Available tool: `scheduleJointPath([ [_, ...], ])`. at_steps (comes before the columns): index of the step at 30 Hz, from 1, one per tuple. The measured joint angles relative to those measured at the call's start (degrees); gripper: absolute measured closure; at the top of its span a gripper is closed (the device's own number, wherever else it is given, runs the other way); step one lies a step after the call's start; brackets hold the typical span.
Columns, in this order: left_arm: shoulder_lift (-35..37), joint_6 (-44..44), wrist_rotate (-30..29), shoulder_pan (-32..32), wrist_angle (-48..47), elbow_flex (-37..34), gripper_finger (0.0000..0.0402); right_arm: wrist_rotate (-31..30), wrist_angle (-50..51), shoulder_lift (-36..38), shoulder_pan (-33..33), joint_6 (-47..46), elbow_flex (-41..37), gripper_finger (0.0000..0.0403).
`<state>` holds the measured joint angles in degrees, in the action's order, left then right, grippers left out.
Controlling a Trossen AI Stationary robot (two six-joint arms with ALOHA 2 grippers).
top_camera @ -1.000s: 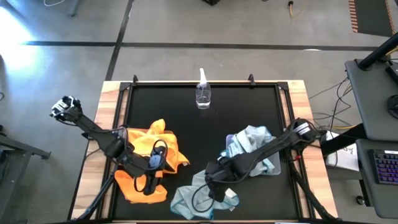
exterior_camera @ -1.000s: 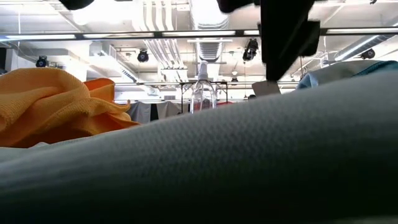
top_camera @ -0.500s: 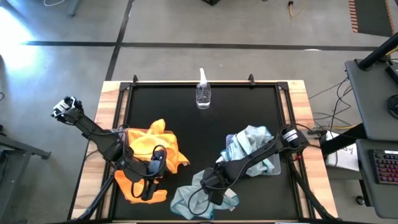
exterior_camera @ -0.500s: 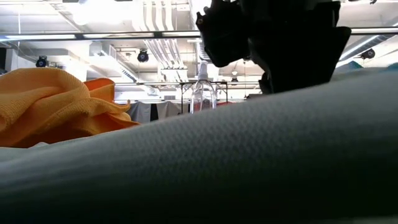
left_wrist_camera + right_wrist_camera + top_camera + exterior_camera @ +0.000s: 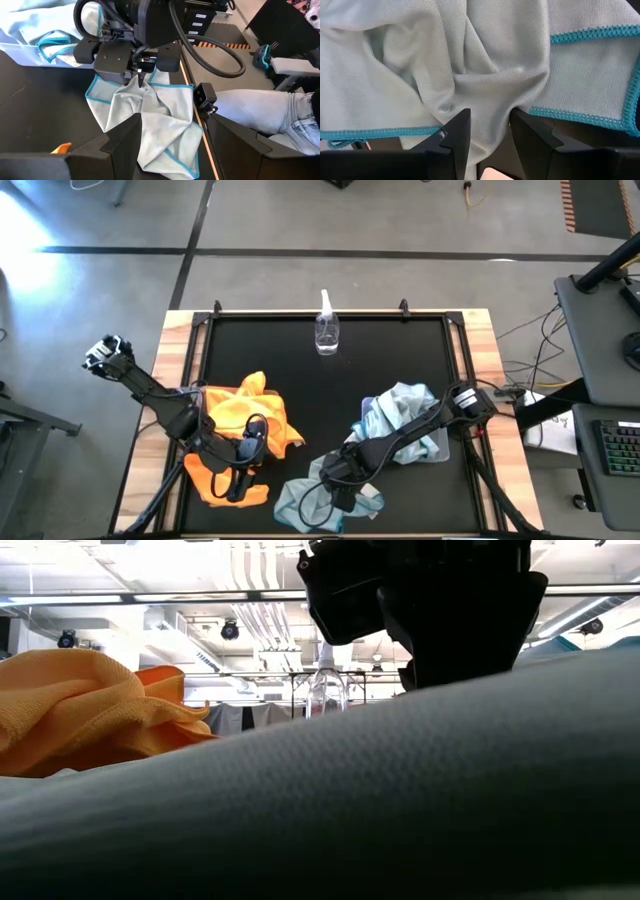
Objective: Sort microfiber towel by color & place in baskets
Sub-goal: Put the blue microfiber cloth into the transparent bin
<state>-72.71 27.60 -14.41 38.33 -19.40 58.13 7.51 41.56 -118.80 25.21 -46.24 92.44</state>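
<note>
Nearest you, at the table's front edge, one pale blue-grey towel (image 5: 305,498) lies crumpled on the black mat (image 5: 300,370). Your right gripper (image 5: 340,498) is down on it, fingers (image 5: 455,137) spread with a fold of the cloth bunched between them but not yet pinched, so that towel is not picked up.

Just beside it, on the left, your left gripper (image 5: 238,485) hangs over the orange towels (image 5: 240,435), its fingers (image 5: 122,145) apart and holding nothing. That orange heap spills over the tan basket (image 5: 197,395), of which little shows; part of the cloth lies out on the mat toward the front.

Farther back on the right, more blue-grey towels (image 5: 405,415) are piled in the clear plastic basket (image 5: 445,450).

At the far edge stands the spray bottle (image 5: 326,330), well apart from everything.

As I judge it, the sorting is nearly done: colours are already separated, and what is left is lifting this last blue-grey towel to the right-hand pile, perhaps tidying the orange overhang.
</note>
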Motion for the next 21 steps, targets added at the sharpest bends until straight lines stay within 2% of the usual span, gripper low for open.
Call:
scheduleJointPath([
  [8, 0.00, -0.10, 0.00, 0.00, 0.00, -0.02, 0.0187, 0.22, -0.07, 0.02, 0.00, -0.11, 0.00, 0.0282],
  [21, 0.00, -0.11, -0.01, 0.00, 0.00, -0.04, 0.0187, 0.48, -0.07, 0.27, 0.00, -0.08, -0.07, 0.0390],
])
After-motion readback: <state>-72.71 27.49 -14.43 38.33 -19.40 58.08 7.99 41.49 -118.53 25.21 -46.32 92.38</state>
